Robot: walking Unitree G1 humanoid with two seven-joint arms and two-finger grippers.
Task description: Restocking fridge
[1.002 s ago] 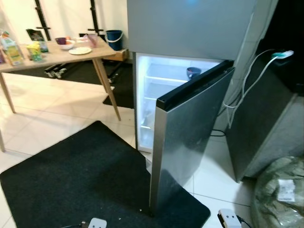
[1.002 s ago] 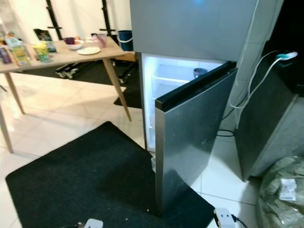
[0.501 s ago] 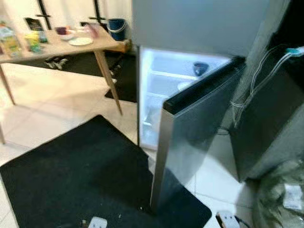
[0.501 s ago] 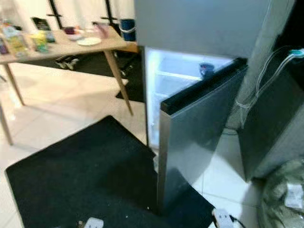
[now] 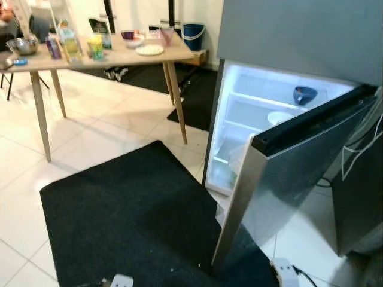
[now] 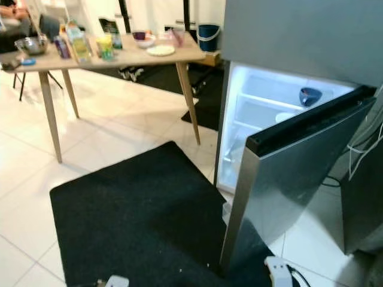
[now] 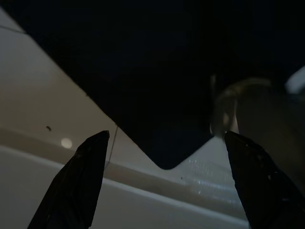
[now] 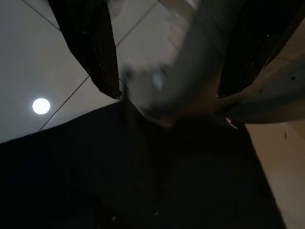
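Cardboard carton (image 5: 70, 43) on table (image 5: 119, 58), left of open fridge (image 5: 281, 113), likely light, crushable: grip mid-body; both grippers (image 7: 164, 183) (image 8: 167, 93) spread, empty.

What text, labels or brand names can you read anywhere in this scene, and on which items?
None can be read.
Colourful cartons and cans on the wooden table: printing too small and blurred.
Dark upright card at the table's back: blurred.
Grey steel fridge door: no visible lettering.
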